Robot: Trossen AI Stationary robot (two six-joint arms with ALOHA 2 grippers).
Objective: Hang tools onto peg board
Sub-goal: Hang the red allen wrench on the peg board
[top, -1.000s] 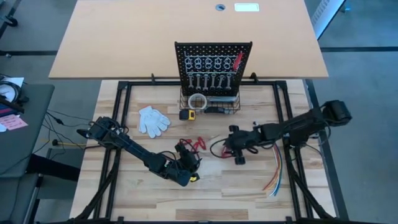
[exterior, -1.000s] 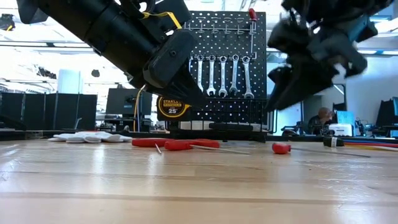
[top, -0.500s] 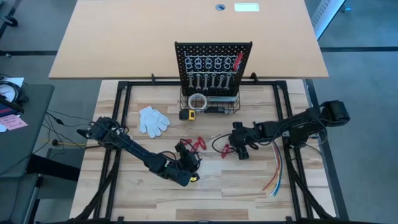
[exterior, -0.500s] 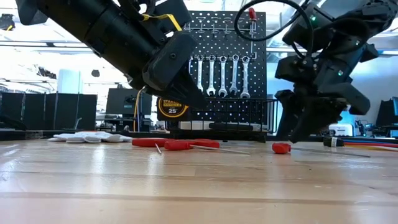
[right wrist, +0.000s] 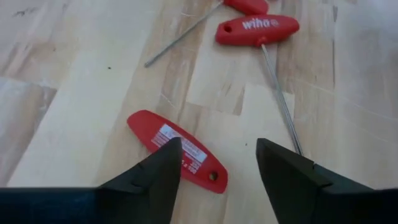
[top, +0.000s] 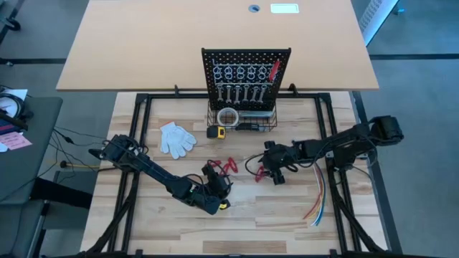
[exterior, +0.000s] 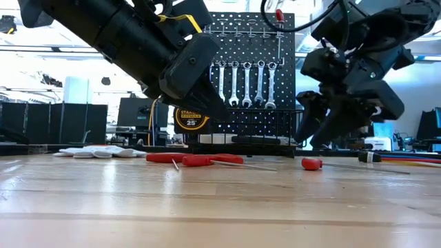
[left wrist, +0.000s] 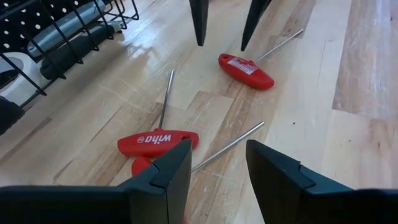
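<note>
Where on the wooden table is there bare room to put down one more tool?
The light wooden tabletop is bare along its near edge and between the white glove and the left arm's base. It is crowded mid-table: three red T-handled hex keys lie between the open left end effector and right end effector, below the black pegboard's wire basket.

Bare wood surrounds the red-handled key (right wrist: 176, 151).

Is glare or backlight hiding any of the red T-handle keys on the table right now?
No. Low view: bright room behind, sheen on the tabletop, yet the red T-handle keys show plainly. Left wrist view: a glare patch beside the wire basket, off the keys. Right wrist view: even light, faint shadows.
</note>
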